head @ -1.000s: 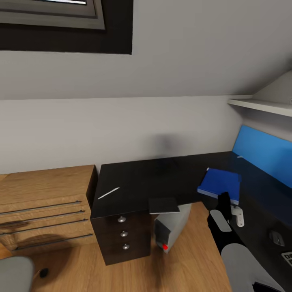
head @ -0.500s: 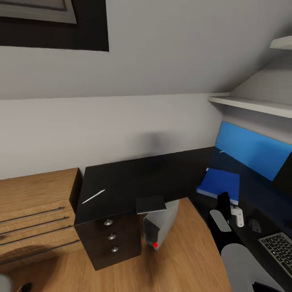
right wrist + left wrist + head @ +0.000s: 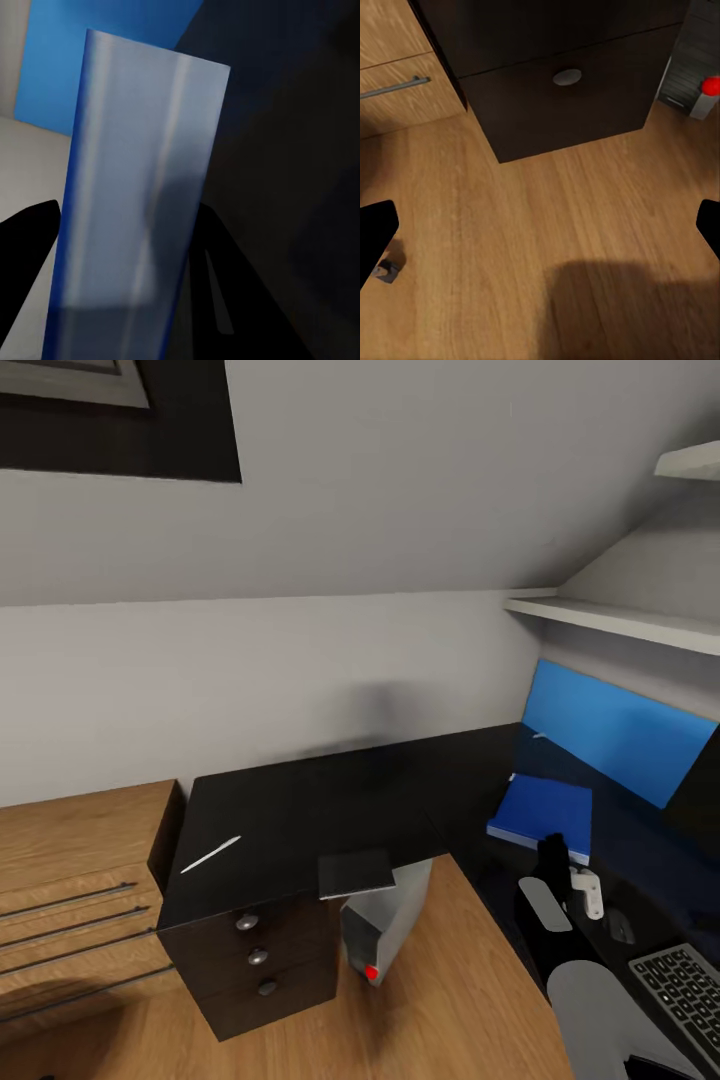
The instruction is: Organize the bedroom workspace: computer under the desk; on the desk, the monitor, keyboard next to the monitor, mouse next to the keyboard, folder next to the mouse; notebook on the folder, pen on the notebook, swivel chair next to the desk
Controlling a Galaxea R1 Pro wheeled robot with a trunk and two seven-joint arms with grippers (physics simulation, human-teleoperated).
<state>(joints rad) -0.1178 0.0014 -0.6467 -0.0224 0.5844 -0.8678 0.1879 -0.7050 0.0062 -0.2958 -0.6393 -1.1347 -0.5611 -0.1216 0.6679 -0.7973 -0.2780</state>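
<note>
My right gripper is shut on the near edge of the blue folder, which sits low over the desk's glossy black top; up close the folder lies between both dark fingers. The white pen lies at the desk's left end. A dark grey notebook overhangs the front edge above the grey computer. The keyboard and mouse lie at the right. My left gripper is open over wood floor. The swivel chair is out of view but for a caster.
A light-wood chest of drawers stands left of the desk's dark drawers. A blue wall panel and white shelves back the right wing. A black slab is cut off at the right edge.
The camera has turned right, so the whole picture shifted left. More of the keyboard came into view and the chair's seat left it. The right gripper still holds the folder.
</note>
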